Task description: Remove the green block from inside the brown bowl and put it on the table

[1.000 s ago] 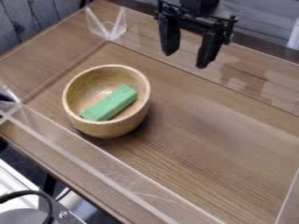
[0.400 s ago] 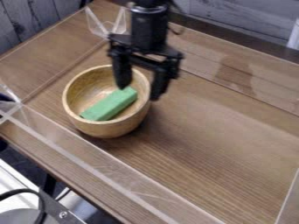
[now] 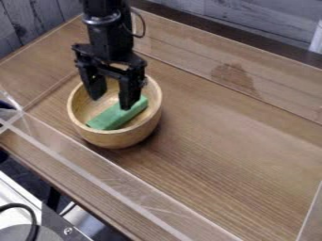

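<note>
Table (image 3: 227,151): broad, brown, wood-grained, with long straight plank lines; it lies beneath the tool and spreads well out to one side of it. Clear plastic (image 3: 78,162) runs along the near edge, smooth and see-through.

Bowl (image 3: 116,138): round, light brown, thick-walled, smooth and pale within; now directly under the tool, which a second ago hung well apart from it, over the planks farther back. Bowl unmoved.

Gripper (image 3: 109,85): black, angular, two-fingered; fingers spread apart, one toward each side of the bowl's interior. Nothing is seen clamped between them. It has crossed from the open planks to the bowl, so the approach appears nearly done and the grasp still to come.

Block (image 3: 117,115): bright green, matte, straight-edged, elongated bar; inside the bowl, lying aslant just below the fingers and toward the near side of them. Whether a finger touches it cannot be told. Next, likely, a small lowering and centring before closing; the thick rim could catch a finger.
</note>
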`<state>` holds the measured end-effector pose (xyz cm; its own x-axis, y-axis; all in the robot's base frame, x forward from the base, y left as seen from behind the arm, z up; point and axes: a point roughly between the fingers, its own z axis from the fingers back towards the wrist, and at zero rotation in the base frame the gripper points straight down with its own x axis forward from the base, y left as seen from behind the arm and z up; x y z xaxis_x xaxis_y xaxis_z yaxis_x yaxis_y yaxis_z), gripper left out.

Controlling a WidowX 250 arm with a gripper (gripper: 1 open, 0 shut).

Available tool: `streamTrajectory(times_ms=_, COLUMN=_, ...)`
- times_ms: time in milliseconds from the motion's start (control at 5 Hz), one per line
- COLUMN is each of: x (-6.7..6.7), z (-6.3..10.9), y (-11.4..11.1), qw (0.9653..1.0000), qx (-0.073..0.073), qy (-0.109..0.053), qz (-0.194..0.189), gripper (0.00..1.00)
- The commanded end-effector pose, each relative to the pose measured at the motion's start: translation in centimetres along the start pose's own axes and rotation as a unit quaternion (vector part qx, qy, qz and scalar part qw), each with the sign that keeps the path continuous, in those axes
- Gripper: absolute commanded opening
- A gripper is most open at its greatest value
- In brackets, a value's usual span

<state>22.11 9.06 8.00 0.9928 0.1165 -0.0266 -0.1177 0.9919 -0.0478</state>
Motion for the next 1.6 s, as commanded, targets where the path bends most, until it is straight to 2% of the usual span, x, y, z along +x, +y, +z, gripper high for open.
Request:
streamTrajectory(times_ms=0, x=0.6, z=0.9, y=-0.3, qw=0.9988, qx=0.004, qy=-0.042, qz=-0.025, gripper=1.00)
streamTrajectory(times_ms=400, x=2.0, z=1.2, y=-3.7, qw=0.9977, qx=0.029, qy=-0.052, qz=-0.033, gripper=1.00)
streamTrajectory(times_ms=600, x=2.4, z=0.7, y=-3.1, qw=0.9973, qx=0.046, qy=-0.050, qz=0.029, gripper=1.00)
streamTrajectory(times_ms=800, x=2.5, z=0.7, y=-2.6, qw=0.9941, qx=0.058, qy=-0.046, qz=0.079, gripper=1.00)
streamTrajectory(times_ms=1200, x=3.4, z=-0.3, y=-2.5, qw=0.9956, qx=0.072, qy=-0.048, qz=0.037, gripper=1.00)
streamTrajectory(times_ms=1400, x=3.5, z=-0.2, y=-2.1, qw=0.9970, qx=0.062, qy=-0.048, qz=-0.003, gripper=1.00)
